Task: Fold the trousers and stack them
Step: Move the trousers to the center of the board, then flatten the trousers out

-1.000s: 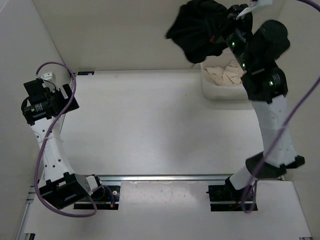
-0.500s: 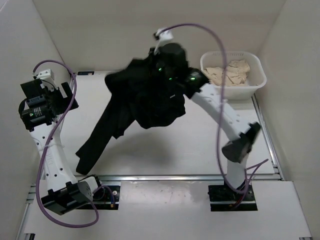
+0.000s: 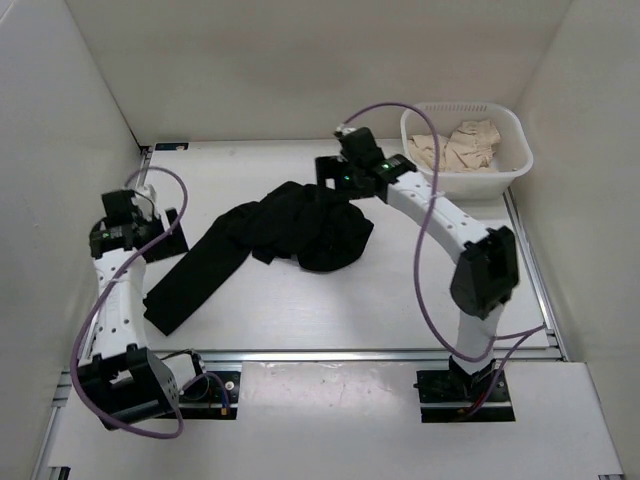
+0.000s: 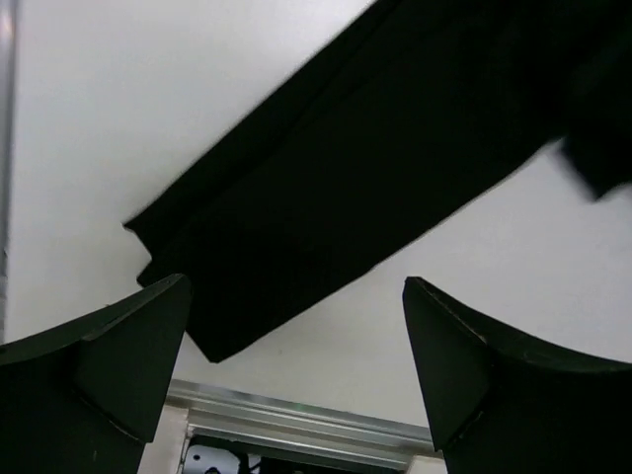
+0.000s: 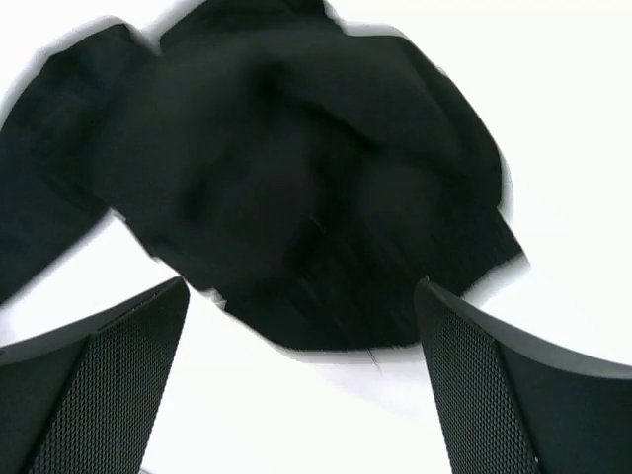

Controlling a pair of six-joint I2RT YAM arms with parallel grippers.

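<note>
The black trousers (image 3: 300,225) lie in a messy heap on the table (image 3: 330,300). Left fingers (image 4: 109,365) and right fingers (image 5: 99,395) are wide apart, holding nothing.

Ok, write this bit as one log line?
trousers: crumpled, unfolded | left claw: open, near trousers | right claw: open, over trousers

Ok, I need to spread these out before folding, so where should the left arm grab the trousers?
Grip the leg end stretched toward the near left of the trousers, coming from the left with the open left gripper: it lies flat and straight, edge free, while the rest is bunched.
</note>
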